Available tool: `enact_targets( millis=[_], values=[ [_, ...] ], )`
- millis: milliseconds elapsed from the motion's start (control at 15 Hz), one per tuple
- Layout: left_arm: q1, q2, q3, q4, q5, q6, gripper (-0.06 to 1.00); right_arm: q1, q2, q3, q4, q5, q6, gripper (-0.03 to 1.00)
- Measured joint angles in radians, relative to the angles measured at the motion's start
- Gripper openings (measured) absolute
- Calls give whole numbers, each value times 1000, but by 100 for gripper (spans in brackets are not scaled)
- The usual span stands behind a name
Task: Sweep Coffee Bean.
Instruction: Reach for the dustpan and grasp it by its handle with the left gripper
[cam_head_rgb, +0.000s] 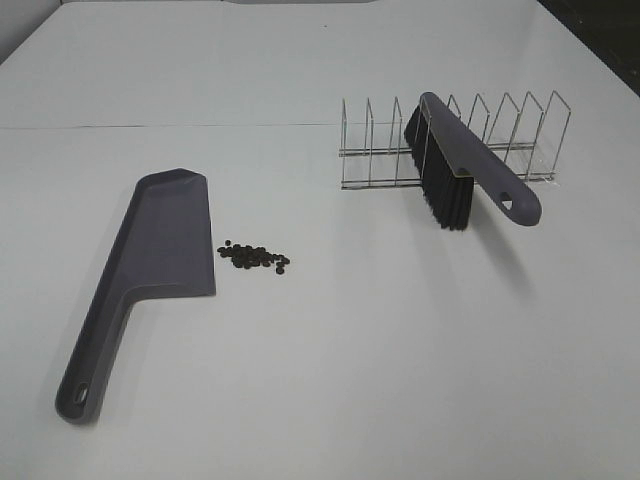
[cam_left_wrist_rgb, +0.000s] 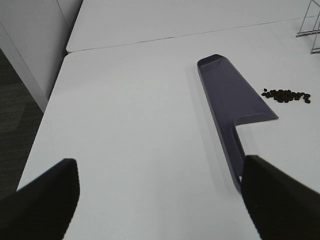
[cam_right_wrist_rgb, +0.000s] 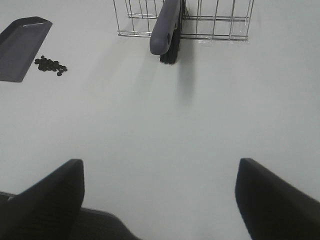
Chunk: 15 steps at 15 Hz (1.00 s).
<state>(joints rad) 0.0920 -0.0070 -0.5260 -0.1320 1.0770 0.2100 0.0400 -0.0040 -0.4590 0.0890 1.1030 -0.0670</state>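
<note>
The coffee bean pile (cam_head_rgb: 254, 257) sits on the white table (cam_head_rgb: 400, 360), left of the middle and roughly halfway back. Nearest to me are the two claws, both hanging above the near part of the table. In its own wrist camera my left claw (cam_left_wrist_rgb: 160, 200) has its two dark fingers spread wide with only bare tabletop between them, so it grips nothing. My right claw (cam_right_wrist_rgb: 160, 200) is spread just as wide and is also empty. Beyond the left claw a grey-purple dustpan (cam_head_rgb: 150, 260) lies flat, its handle pointing to the near left and its tray reaching away from me. The beans lie in a short, loose row just beside the tray's right edge. I cannot tell whether the closest bean touches it. Well apart from them, at the far right, a brush (cam_head_rgb: 460, 165) of the same colour leans tilted in a slot of a wire rack (cam_head_rgb: 520, 130). Its black bristles point down toward the table and its handle sticks out to the near right.
</note>
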Motion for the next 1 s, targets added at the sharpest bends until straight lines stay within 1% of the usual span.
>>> enact_targets(
  millis=[1000],
  values=[
    [0, 0, 0, -8, 0, 0, 81, 0, 0, 0, 0, 0, 0, 77]
  ],
)
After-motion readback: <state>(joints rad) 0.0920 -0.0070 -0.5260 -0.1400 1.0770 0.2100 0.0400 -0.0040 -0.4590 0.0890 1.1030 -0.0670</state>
